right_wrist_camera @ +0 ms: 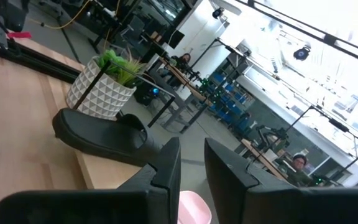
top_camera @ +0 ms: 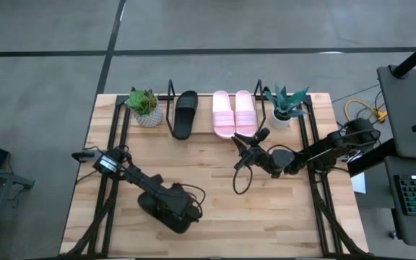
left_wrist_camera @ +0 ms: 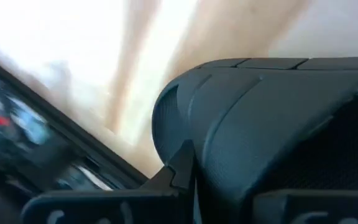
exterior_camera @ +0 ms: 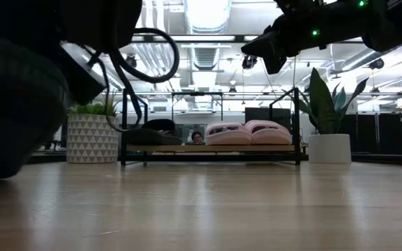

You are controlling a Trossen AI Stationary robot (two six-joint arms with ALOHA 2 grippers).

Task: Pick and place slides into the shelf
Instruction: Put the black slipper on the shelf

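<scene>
The last black slide (left_wrist_camera: 260, 124) is held up off the table, over its front left, in my shut left gripper (top_camera: 179, 209). On the shelf (top_camera: 170, 90) at the far edge rest another black slide (top_camera: 185, 113) and two pink slides (top_camera: 223, 113) (top_camera: 245, 112), side by side. My right gripper (top_camera: 248, 148) hovers level above the table just in front of the pink slides. Its fingers (right_wrist_camera: 166, 165) stand a narrow gap apart, with nothing between them. My left gripper comes at the black slide slanting down from above. One finger (left_wrist_camera: 178, 165) lies against the slide's rounded outer edge (left_wrist_camera: 197, 112). The slide hides the other finger, so the kind of hold and the exact part cannot be told. The slide's underside is out of sight.
A potted plant in a patterned white pot (top_camera: 145, 107) stands left of the shelf, and another in a plain white pot (top_camera: 289, 107) stands right of it. Bare wooden table lies between the two arms. A person (exterior_camera: 197, 137) sits in the room behind the shelf.
</scene>
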